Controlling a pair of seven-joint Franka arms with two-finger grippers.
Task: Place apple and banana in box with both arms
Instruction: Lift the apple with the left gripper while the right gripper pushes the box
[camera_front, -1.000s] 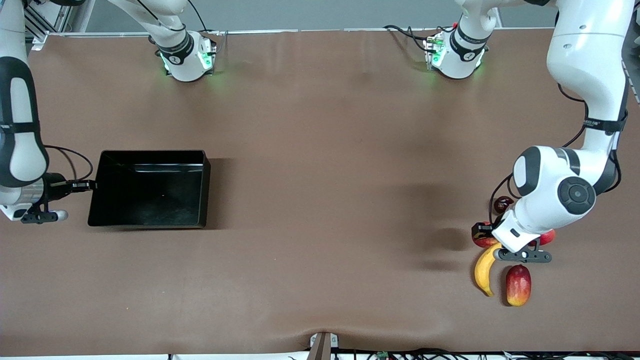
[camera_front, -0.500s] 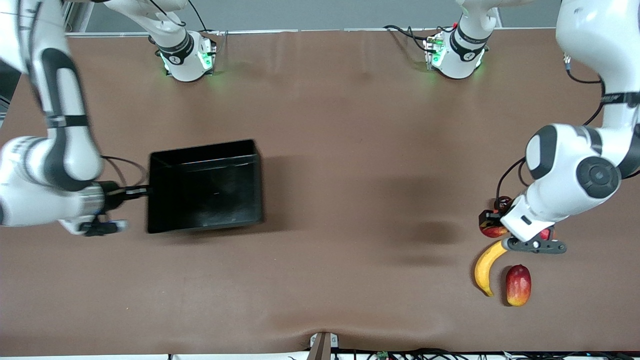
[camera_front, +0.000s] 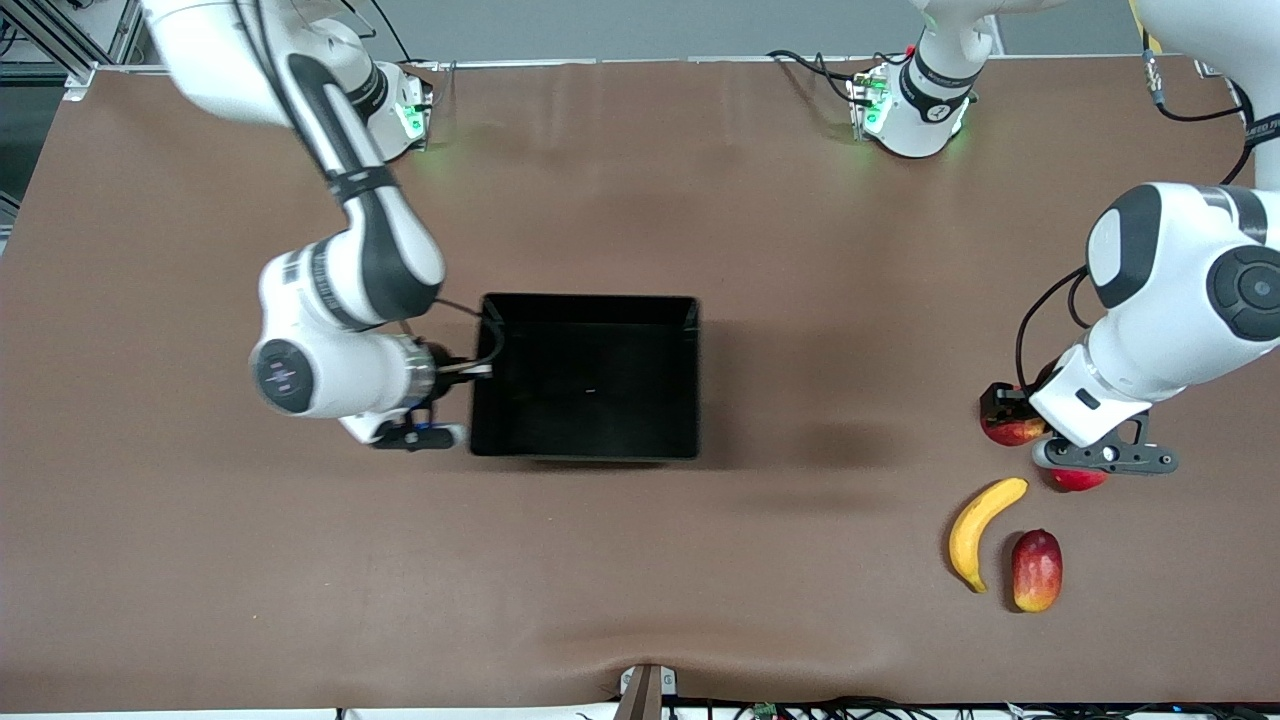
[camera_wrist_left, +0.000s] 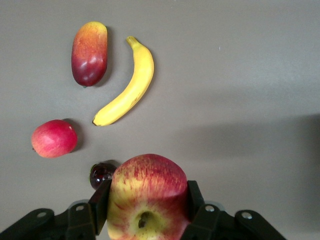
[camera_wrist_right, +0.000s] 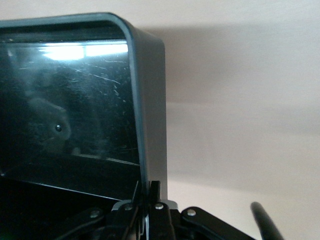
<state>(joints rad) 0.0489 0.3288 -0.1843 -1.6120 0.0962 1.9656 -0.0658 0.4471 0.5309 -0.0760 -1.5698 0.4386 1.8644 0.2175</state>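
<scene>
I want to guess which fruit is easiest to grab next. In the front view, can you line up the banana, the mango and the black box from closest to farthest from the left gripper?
1. Banana: just nearer the camera than the left gripper, which holds the apple.
2. Mango: beside the banana, nearer the camera still.
3. Box: mid-table, held by the right gripper.

White jointed arms (camera_front: 345, 290), grey-black joint caps, black cables, green base lights, black pincers.
</scene>
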